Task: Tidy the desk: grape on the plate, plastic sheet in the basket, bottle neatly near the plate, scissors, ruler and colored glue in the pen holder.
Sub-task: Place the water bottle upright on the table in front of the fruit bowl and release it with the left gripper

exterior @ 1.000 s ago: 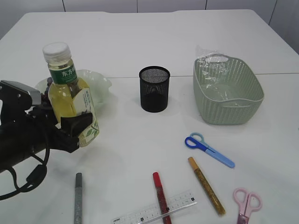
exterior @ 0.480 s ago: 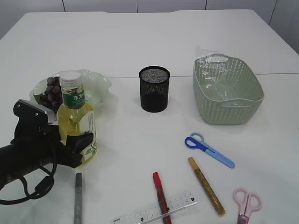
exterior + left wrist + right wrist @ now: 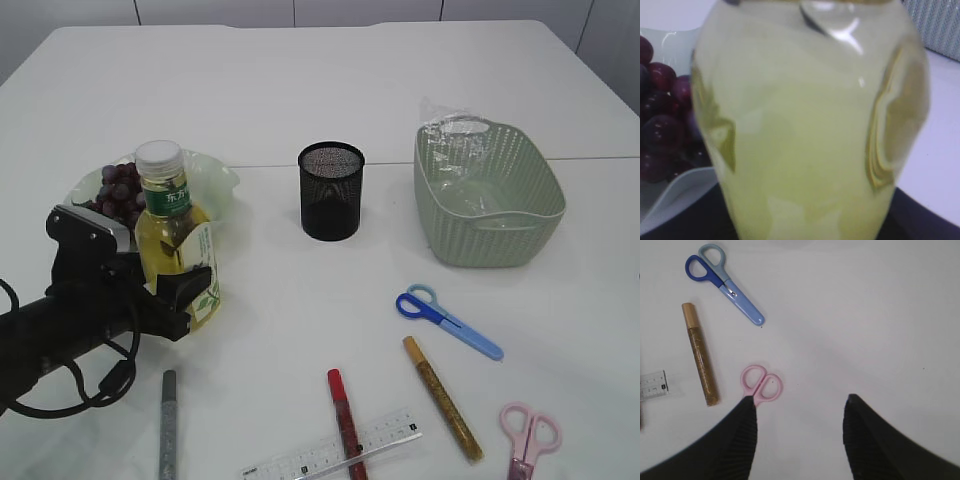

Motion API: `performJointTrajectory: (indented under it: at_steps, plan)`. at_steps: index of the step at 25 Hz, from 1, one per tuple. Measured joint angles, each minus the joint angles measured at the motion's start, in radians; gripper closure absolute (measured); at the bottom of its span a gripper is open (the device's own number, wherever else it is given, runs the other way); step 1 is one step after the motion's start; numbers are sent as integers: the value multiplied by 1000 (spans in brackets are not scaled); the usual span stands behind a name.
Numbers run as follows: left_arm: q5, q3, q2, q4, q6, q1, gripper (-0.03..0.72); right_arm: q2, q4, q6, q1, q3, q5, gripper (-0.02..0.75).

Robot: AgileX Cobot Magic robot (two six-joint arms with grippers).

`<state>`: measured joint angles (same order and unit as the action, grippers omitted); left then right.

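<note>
Lowered since a second ago, the clear plastic bottle of yellow drink with a white cap (image 3: 177, 235) now stood upright, and its base seemed to be on the white desk (image 3: 300, 120), though I could not be sure. The left hand (image 3: 160, 290) was clamped on its lower body. Just behind the hand stood the pale wavy plate (image 3: 215, 180) with the dark grapes (image 3: 118, 190), so I judged the placing nearly done. The right hand (image 3: 799, 415) hung half open and empty, with the pink scissors (image 3: 761, 384) beside its left finger.

"东方" on bottle (image 3: 178, 250) label (partial)
</note>
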<state>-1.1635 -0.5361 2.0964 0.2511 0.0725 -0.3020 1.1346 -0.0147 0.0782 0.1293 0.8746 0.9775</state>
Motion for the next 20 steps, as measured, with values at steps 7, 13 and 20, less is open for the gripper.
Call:
performJointTrajectory:
  at_steps: [7,13,20]
  plan:
    - [-3,-1,6,-3,-2,0,156,0,0,0,0,0,0,329]
    - [23,-1,-11,-3,-2,0,138,0,0,0,0,0,-2,329]
    - [29,9,-112,4,-2,0,92,0,0,0,0,0,-4,329]
